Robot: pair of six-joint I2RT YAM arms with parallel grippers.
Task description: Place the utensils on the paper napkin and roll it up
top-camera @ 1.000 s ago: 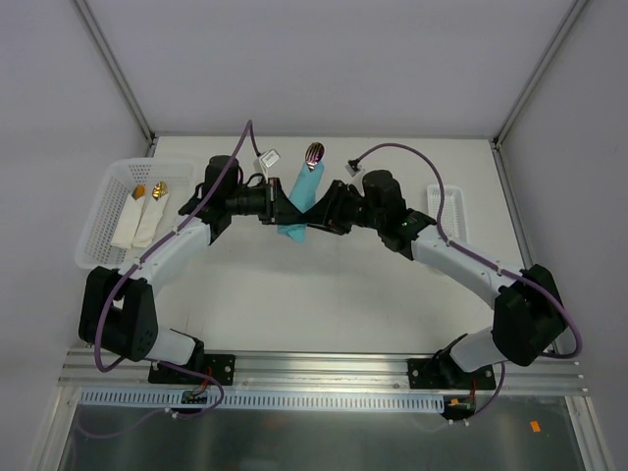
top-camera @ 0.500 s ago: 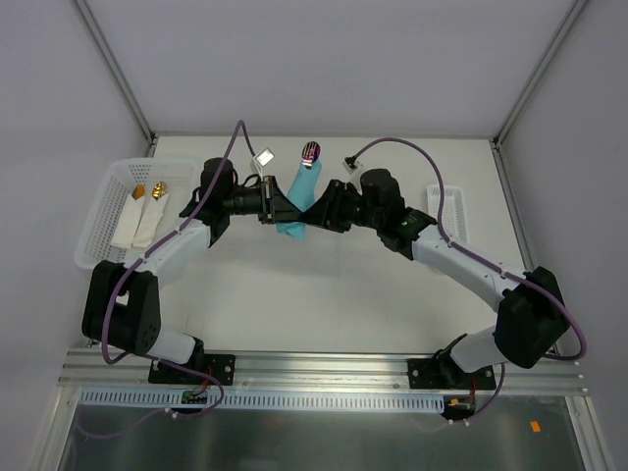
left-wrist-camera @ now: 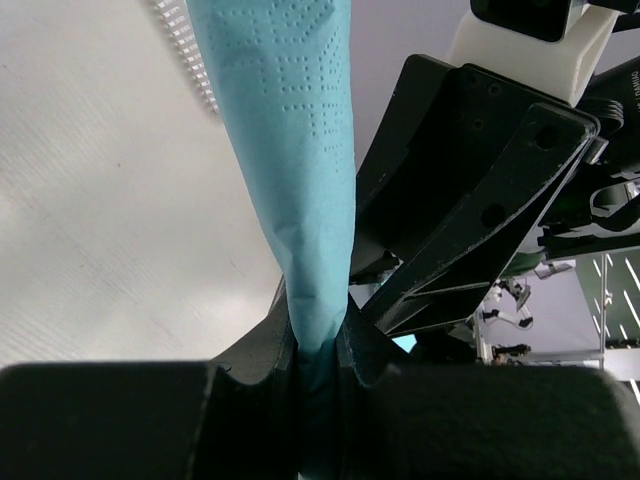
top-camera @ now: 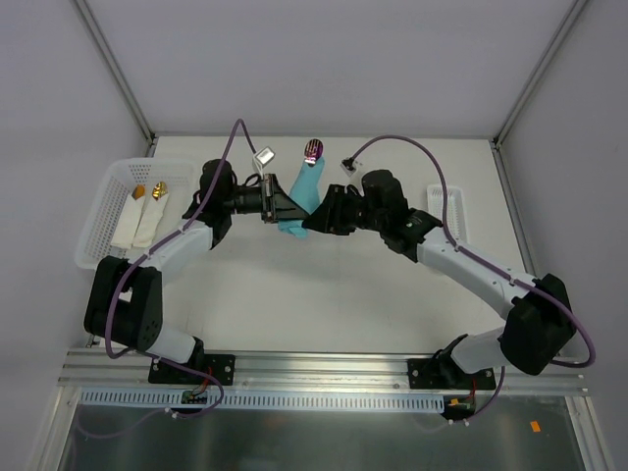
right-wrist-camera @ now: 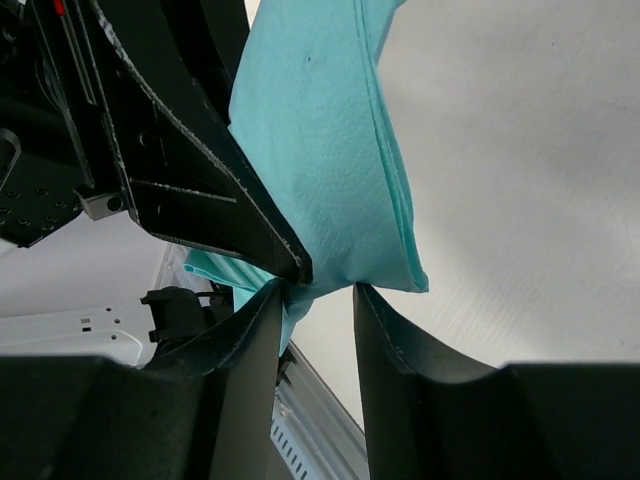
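It was a robotics lab test cell: a white counter (top-camera: pixel 314 304) boxed in by plain grey panels (top-camera: pixel 324 59) on aluminium posts (top-camera: pixel 115 71), with an aluminium rail (top-camera: pixel 324 369) and slotted cable duct (top-camera: pixel 314 398) along the counter's near edge.

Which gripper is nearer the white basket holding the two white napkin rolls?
Left. The left gripper is shut on the teal napkin roll mid-table, on the side facing the basket; the right gripper meets the roll from the opposite side, farther off.
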